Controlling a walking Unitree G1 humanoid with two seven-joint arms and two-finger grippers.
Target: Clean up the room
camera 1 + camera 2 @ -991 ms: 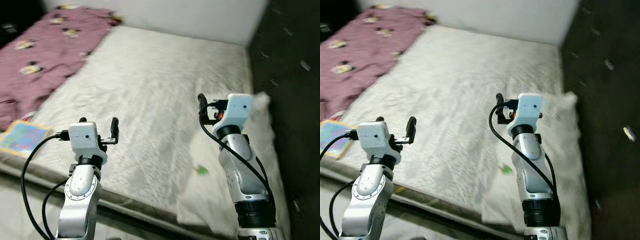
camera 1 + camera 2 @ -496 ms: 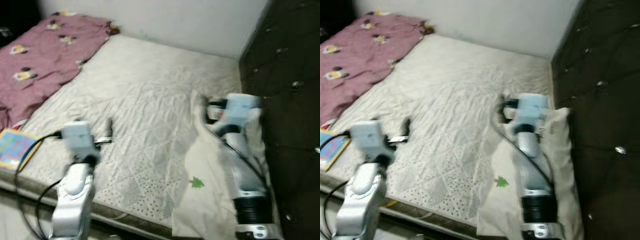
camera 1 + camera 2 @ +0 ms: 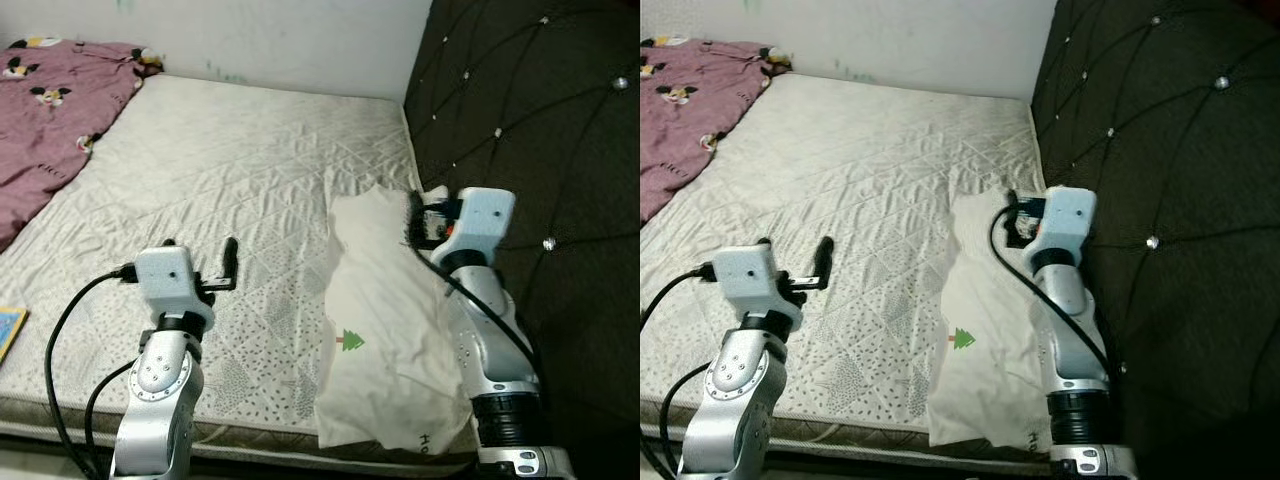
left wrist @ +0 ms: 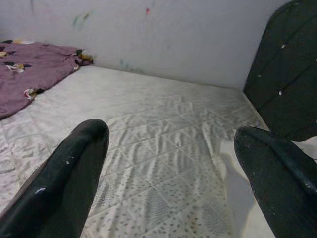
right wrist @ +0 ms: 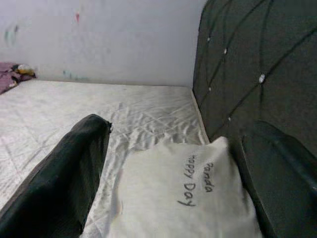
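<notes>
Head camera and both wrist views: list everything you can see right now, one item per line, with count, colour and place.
Quilted mattress: one, off-white, spanning the scene ahead of the robot.
Cream pillow with a small green tree print: one, lying on the mattress's right side against the headboard; black "Happy Day" lettering at its far end.
Tufted headboard: one, dark, studded with buttons, along the right.
Mauve blanket with small cartoon prints: one, bunched at the far left of the mattress.
Wall: white, behind the mattress.
Left gripper: black fingers open, over the mattress's near left.
Right gripper: black fingers open, over the pillow.
</notes>
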